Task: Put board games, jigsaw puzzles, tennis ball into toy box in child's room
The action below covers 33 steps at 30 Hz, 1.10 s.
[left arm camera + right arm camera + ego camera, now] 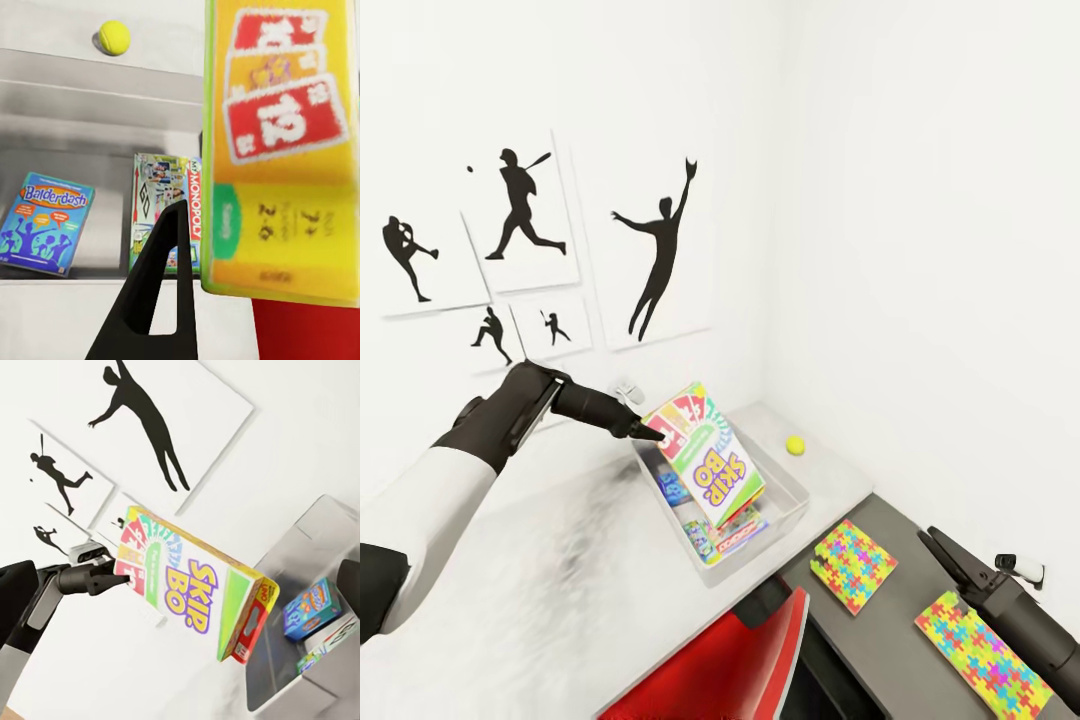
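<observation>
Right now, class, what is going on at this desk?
The left gripper holds the Skip-Bo board game by one edge, tilted over the toy box. Two other games, Balderdash and Monopoly, already lie inside the box. The tennis ball sits on the table behind the box. Both jigsaw puzzles lie on the lower dark section, near the idle right gripper.

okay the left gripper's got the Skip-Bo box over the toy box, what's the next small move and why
Probably lower it a little, then open the left gripper. The Skip-Bo box hangs tilted over the toy box, above two games already lying inside.
</observation>
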Tool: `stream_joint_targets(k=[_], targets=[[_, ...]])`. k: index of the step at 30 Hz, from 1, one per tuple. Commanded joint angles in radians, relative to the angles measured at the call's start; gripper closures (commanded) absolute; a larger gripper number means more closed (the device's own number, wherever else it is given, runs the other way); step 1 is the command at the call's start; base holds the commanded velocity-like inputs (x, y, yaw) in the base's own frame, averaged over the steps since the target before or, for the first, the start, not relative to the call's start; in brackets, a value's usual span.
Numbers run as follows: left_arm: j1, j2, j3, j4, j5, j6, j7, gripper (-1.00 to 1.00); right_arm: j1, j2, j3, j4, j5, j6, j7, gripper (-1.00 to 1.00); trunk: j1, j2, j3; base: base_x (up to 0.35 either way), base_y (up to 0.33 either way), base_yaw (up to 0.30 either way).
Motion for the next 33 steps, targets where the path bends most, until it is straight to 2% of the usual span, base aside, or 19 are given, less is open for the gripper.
stream_joint_targets(k=[1,15,33], targets=[[-0.001,-0.001,-0.001,-0.001,-0.005,0.009,-0.006,1.0,-0.001,0.0,-0.001,0.0,-0.003,0.006,0.001,-1.0,0.001,-0.002,-0.004,0.0,0.0,0.0],[-0.004,-0.015,0.0,-0.003,-0.011,-0.03,-0.006,1.0,-0.001,0.0,-0.001,0.001,0.0,0.005,0.001,-1.0,0.001,-0.002,-0.027,0.0,0.0,0.0],[-0.006,-0.019,-0.001,-0.003,-0.015,-0.035,-0.004,1.0,-0.001,0.0,-0.001,0.001,0.001,0.007,0.001,-1.0,0.001,-0.002,-0.056,0.0,0.0,0.0]])
